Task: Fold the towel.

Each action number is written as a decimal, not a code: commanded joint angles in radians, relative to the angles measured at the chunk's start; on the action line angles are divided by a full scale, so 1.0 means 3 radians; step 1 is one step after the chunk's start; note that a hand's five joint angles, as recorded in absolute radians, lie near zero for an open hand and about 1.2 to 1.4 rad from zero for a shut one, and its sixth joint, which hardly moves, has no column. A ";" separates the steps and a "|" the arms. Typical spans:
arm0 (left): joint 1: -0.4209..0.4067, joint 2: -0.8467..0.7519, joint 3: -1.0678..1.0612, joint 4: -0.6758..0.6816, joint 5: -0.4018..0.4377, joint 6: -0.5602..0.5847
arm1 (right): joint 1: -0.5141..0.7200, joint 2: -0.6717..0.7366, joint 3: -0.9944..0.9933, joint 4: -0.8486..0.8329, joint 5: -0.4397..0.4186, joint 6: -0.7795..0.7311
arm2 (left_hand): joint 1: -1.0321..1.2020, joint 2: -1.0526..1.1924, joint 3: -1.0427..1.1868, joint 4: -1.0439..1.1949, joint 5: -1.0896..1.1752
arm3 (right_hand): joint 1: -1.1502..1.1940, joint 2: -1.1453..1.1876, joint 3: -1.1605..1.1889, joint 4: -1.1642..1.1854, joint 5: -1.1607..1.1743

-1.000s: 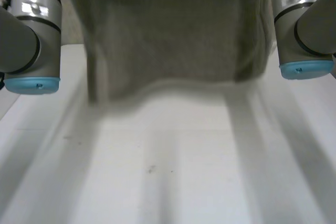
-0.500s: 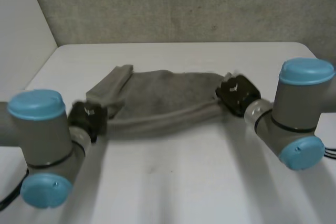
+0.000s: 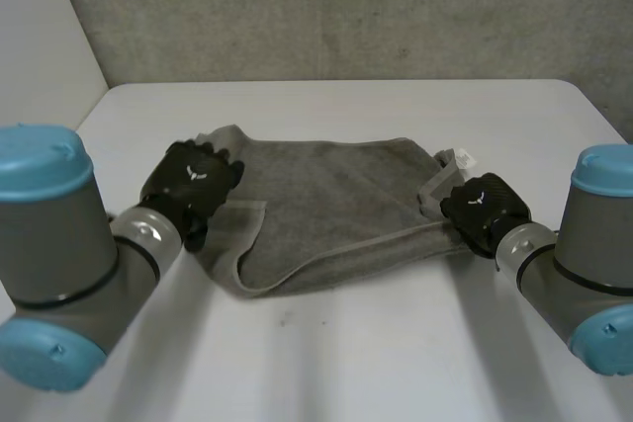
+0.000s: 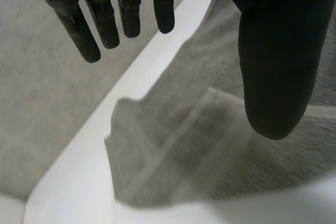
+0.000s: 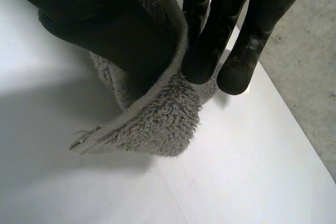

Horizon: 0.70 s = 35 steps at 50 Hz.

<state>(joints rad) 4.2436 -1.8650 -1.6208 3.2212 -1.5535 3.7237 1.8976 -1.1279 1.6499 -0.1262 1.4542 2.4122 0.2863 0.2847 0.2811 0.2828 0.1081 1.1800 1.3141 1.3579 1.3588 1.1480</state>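
Left hand (image 3: pixel 193 177): fingers straight, empty, above left edge of grey terry-cloth towel (image 3: pixel 326 200). Right hand (image 3: pixel 482 207): thumb and fingers pinching its right corner. Towel lies loosely spread on white table (image 3: pixel 336 363). No fold laid yet; next needs fresh left grip.

Table (image 3: pixel 336 353) bare at 6 o'clock of towel (image 3: pixel 326 205), w/ wide room btwn the arms; bare strip also at 12 o'clock, up to far edge. Left hand (image 3: pixel 193 177) blocks towel's 9 o'clock side, right hand (image 3: pixel 483 207) its 3 o'clock.
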 commanded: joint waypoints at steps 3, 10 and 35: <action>0.0249 -0.0420 0.0386 -0.0122 0.0934 0.0637 | -0.0005 0.0053 0.0074 -0.0096 -0.0005 -0.0003 | 0.0394 0.0399 0.0411 0.0405 0.0406 | 0.0721 0.0274 0.0128 0.0125 0.0246; 0.0437 -0.0829 0.0688 -0.0648 0.1383 0.1127 | -0.0005 0.0053 0.0079 -0.0096 -0.0005 -0.0003 | 0.0413 0.0418 0.0430 0.0425 0.0425 | 0.0721 0.0274 0.0128 0.0125 0.0246; 0.0520 -0.1274 0.0934 -0.0756 0.1364 0.1614 | -0.0005 0.0063 0.0105 -0.0147 0.0000 -0.0003 | 0.2899 0.2904 0.2916 0.2911 0.2911 | 0.0721 0.0274 0.0128 0.0125 0.0246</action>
<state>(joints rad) 4.3980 -2.2539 -1.3408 2.9919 -1.1065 4.2202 1.8960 -1.1096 1.6825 -0.1661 1.4536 2.4114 0.9359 0.9318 0.9265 0.9272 0.7498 1.1834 1.3141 1.3579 1.3588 1.1480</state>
